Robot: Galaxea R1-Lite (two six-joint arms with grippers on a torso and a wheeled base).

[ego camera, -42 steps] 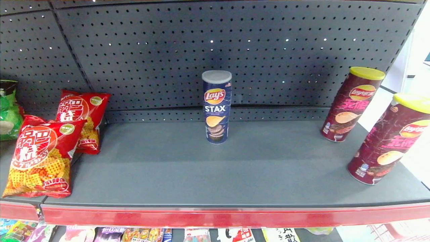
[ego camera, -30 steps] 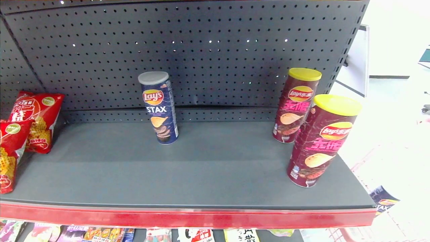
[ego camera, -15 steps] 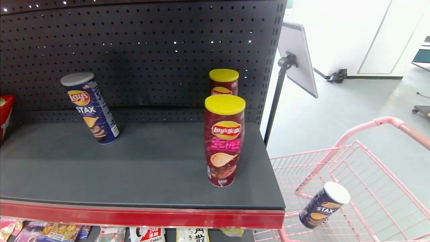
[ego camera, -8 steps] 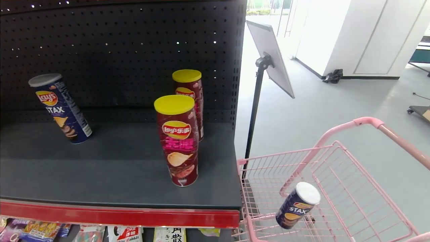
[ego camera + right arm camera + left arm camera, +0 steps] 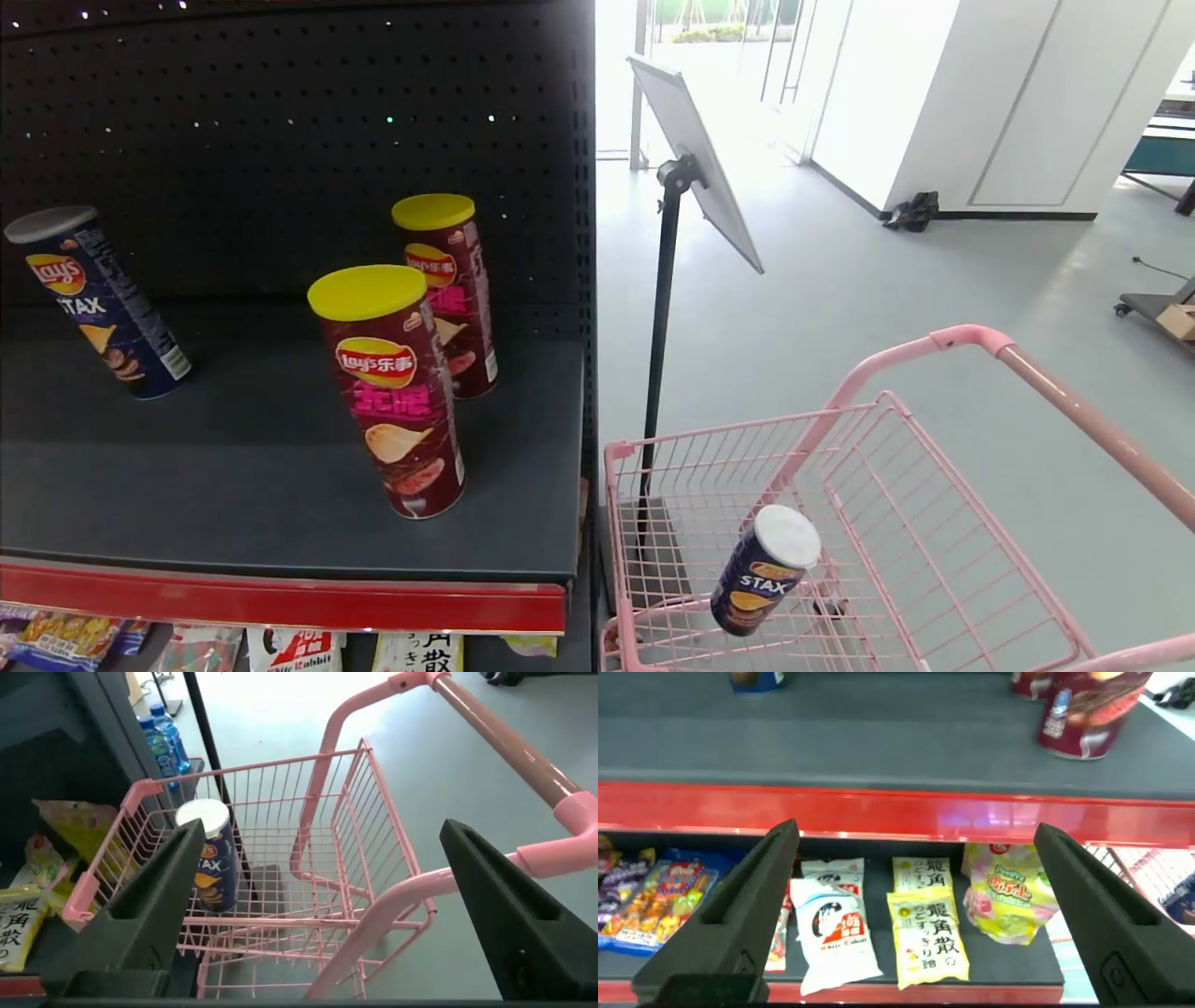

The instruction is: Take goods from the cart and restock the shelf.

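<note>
A dark blue chip can [image 5: 764, 583] with a white lid leans inside the pink wire cart [image 5: 840, 439] to the right of the shelf [image 5: 280, 467]. On the shelf stand a matching blue can [image 5: 93, 303] and two maroon cans with yellow lids [image 5: 392, 392] [image 5: 448, 294]. My right gripper [image 5: 320, 826] hangs open above the cart [image 5: 374, 765], with the blue can [image 5: 210, 863] below it and nothing between its fingers. My left gripper [image 5: 915, 829] is open and empty in front of the shelf's red front edge [image 5: 896, 812], below the near maroon can [image 5: 1083, 714].
A sign board on a black pole [image 5: 658, 308] stands between the shelf end and the cart. Snack packets [image 5: 924, 924] fill the lower shelf. Water bottles [image 5: 163, 737] stand on the floor past the cart. Open floor lies to the right.
The head camera has moved to the right: the shelf has slid left in the picture and the pink cart with its blue can has come into view. The goods themselves have not moved.
</note>
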